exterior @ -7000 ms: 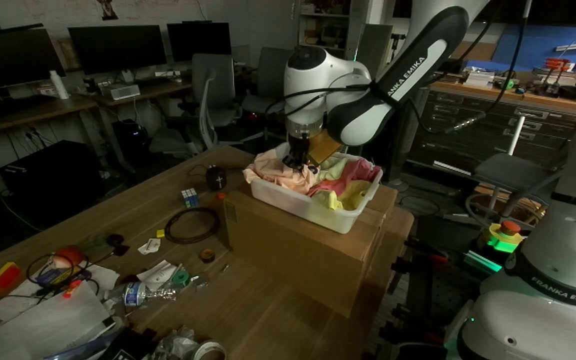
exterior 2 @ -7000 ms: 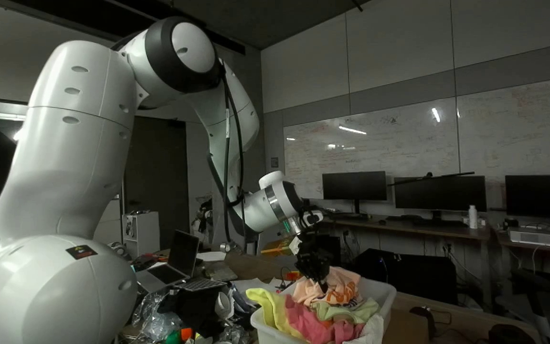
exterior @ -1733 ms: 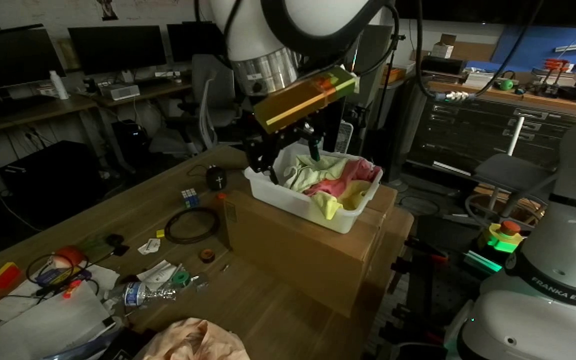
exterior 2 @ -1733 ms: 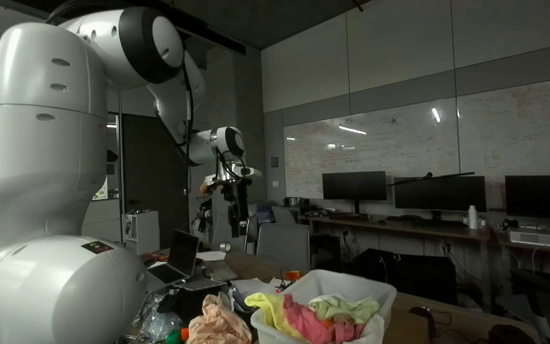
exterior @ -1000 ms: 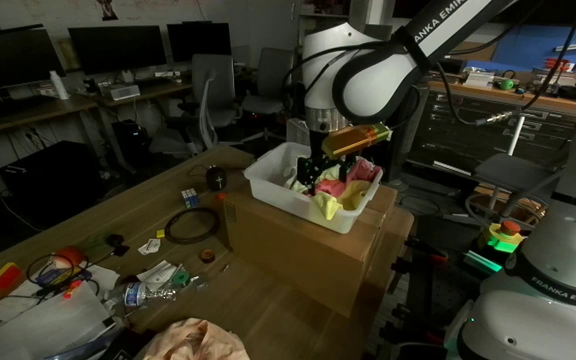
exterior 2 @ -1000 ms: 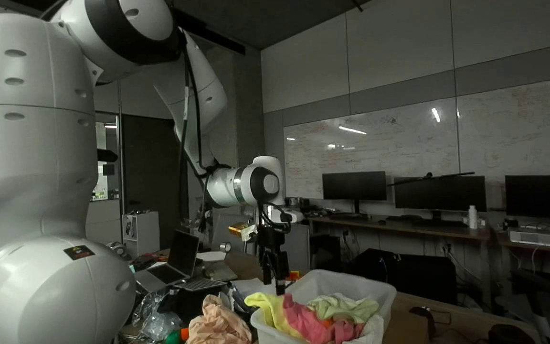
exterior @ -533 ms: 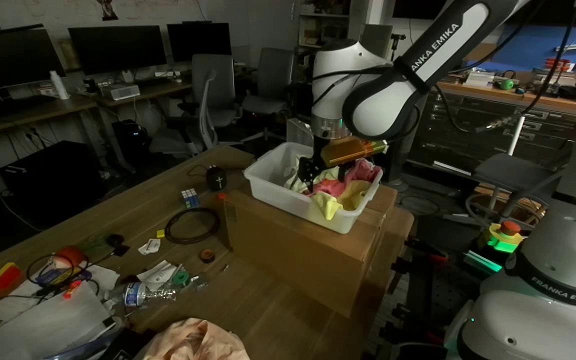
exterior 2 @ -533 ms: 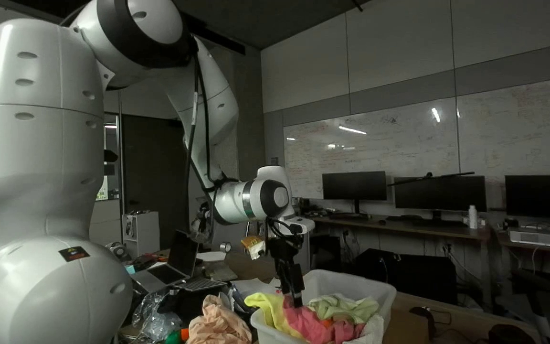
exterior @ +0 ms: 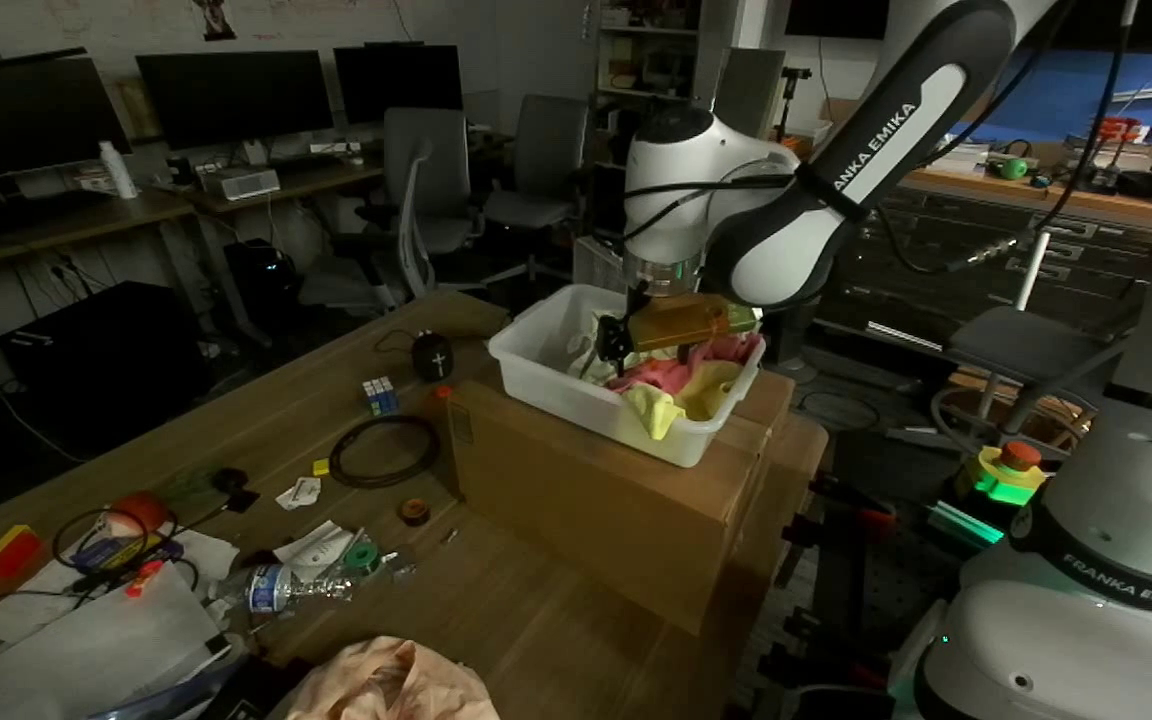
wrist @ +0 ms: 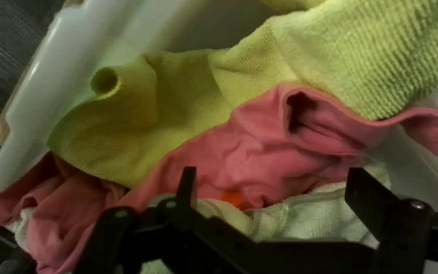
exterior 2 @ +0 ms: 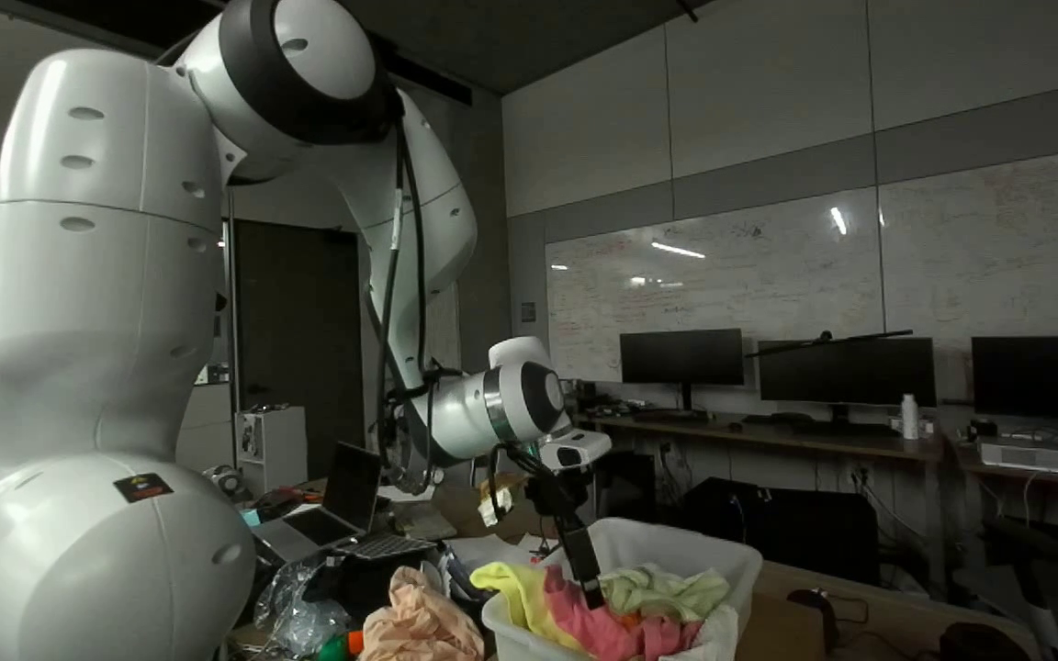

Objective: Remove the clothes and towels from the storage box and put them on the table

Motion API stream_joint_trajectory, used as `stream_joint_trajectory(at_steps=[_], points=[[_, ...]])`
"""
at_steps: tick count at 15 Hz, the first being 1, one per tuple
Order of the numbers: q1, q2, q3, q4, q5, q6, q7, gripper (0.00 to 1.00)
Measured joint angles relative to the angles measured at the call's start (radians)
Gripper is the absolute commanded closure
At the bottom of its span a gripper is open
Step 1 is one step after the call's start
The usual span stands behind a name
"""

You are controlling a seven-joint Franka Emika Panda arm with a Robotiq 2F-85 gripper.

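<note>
"How does the gripper (wrist: pixel 272 182) stand?"

"Its fingers (wrist: pixel 367 201) are spread wide, with nothing held. Beneath it, in the storage box (exterior: pixel 586 403), lie a pink cloth (wrist: pixel 238 152), a yellow towel (wrist: pixel 242 76) and a pale green cloth (wrist: pixel 318 217). Whether the tips touch any is unclear."

"And how will the pink cloth handle?"

"Probably light, limp, hard to harm. The bunched folds between the fingers seem the best hold, pinched deep; the yellow towel might drag along."

Your white box (exterior: pixel 571 395) held a rumpled pink cloth (wrist: pixel 264 148), yellow towel (wrist: pixel 207 102) and pale-green towel (exterior 2: pixel 662 592); your peach cloth (exterior 2: pixel 421 620) lay bunched outside.
</note>
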Motion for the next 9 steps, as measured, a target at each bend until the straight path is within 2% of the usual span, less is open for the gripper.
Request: stream_joint_trajectory(at_steps=[5, 6, 7, 9], points=[[0.012, 0.017, -0.006, 0.011, -0.16, -0.001, 0.219, 0.0], [0.016, 0.018, -0.006, 0.015, -0.184, -0.002, 0.256, 0.25], [0.019, 0.02, -0.006, 0.02, -0.205, -0.005, 0.287, 0.25], [0.027, 0.021, -0.006, 0.027, -0.24, -0.014, 0.343, 0.42]])
